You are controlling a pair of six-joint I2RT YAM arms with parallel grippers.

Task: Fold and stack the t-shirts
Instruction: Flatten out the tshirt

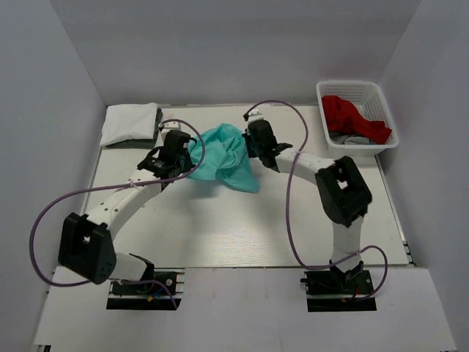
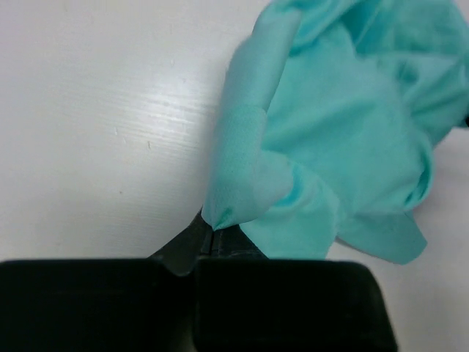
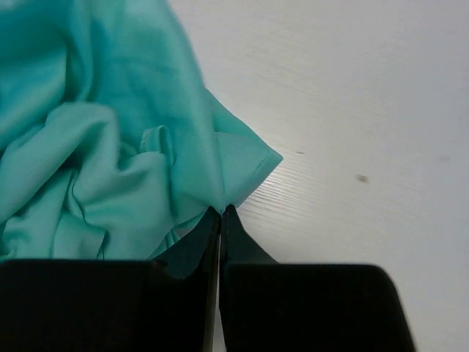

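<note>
**Overhead view.** The teal shirt (image 1: 223,158) hangs crumpled between the left gripper (image 1: 190,156) and the right gripper (image 1: 249,147). A folded white shirt (image 1: 130,123) lies well to its left. A basket (image 1: 357,88) holding a red shirt (image 1: 352,117) stands well to its right.

**Wrist views.** Only these show the grips. The left jaws are clamped on a folded edge of the teal shirt, and the right jaws are pinched together on one of its corners.

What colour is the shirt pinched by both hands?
The shirt is plain teal-green, no pattern; best seen in the right wrist view.
</note>
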